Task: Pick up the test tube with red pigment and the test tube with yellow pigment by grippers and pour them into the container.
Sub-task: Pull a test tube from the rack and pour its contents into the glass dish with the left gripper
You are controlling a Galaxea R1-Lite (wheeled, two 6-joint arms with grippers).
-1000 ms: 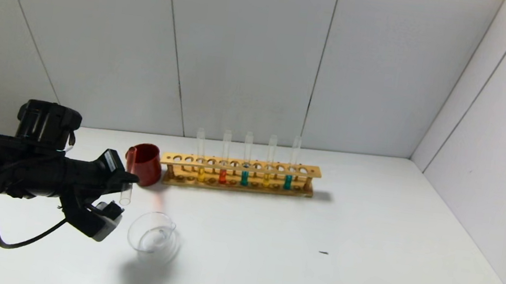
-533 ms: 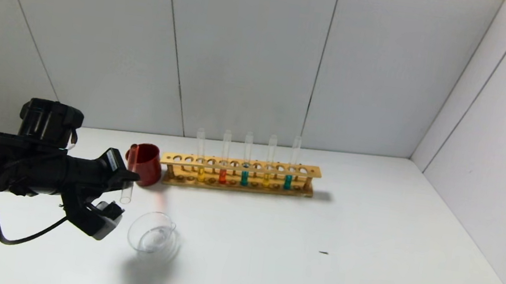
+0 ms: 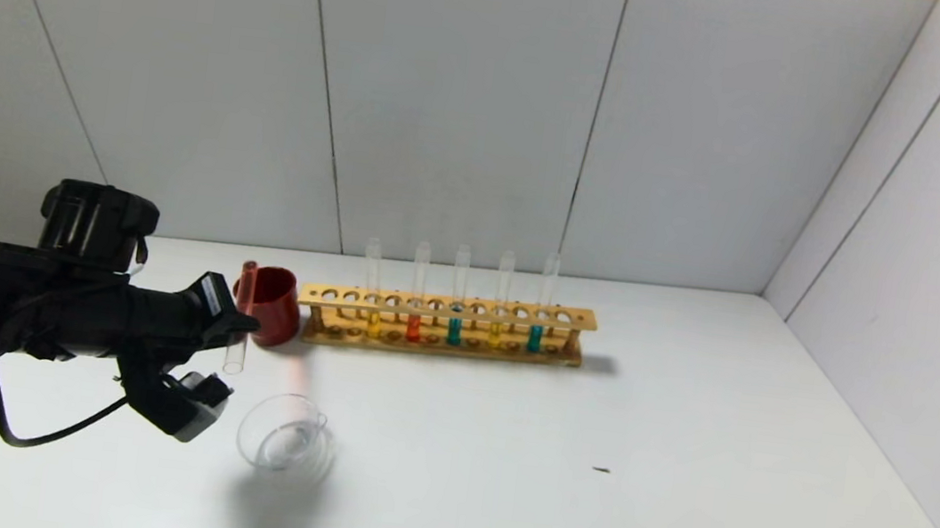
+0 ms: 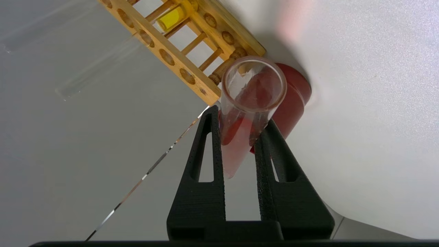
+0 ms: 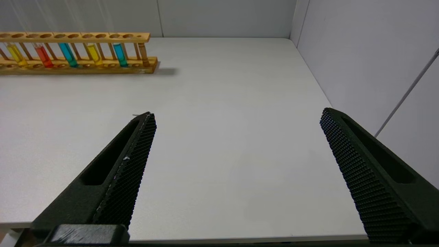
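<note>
My left gripper (image 3: 245, 328) is shut on the test tube with red pigment (image 3: 240, 321). The tube is nearly upright, with its red end up and its open mouth down. In the left wrist view the fingers (image 4: 215, 144) clamp the tube (image 4: 252, 87), and red liquid lies along its inner wall. The tube hangs just left of the red cup, behind and left of the clear glass container (image 3: 285, 443), not over it. A test tube with yellow pigment (image 3: 373, 324) stands in the wooden rack (image 3: 447, 308). My right gripper (image 5: 237, 113) is open and empty, raised well above the level of the table top.
The opaque dark red cup (image 3: 275, 305) stands at the rack's left end, close to my left fingers. The rack also holds a red tube (image 3: 414, 327), two teal tubes (image 3: 454, 331) and a second yellow tube (image 3: 495, 333). A small dark speck (image 3: 601, 469) lies on the white table.
My left gripper has kept hold of the red tube and barely moved it. The container and the rack have not moved.
</note>
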